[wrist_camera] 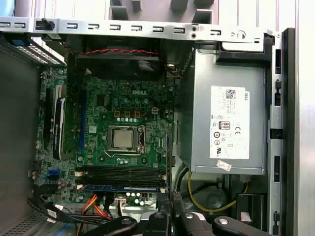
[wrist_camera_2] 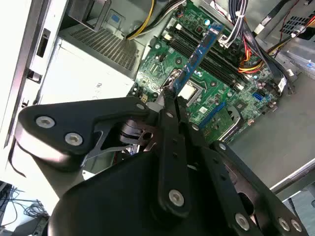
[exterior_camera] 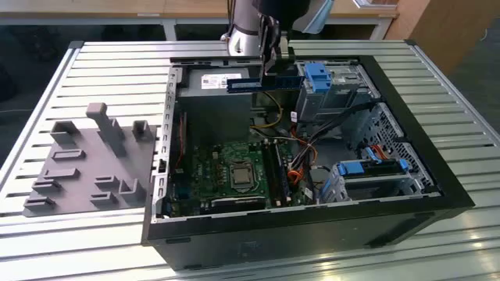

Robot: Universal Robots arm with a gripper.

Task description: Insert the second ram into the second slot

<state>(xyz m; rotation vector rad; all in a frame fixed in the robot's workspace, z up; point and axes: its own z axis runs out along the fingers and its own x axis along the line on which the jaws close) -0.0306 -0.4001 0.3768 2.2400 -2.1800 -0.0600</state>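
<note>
— What has the claw got?
— It's clamped on the second ram, held level above the open computer case.
— And beneath it?
— The motherboard, well below, with another memory stick seated in its slot.

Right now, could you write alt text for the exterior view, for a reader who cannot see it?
The gripper holds the second ram, a blue stick, level above the open computer case, apart from the motherboard. A grey fixture lies at the exterior view's left.
</note>
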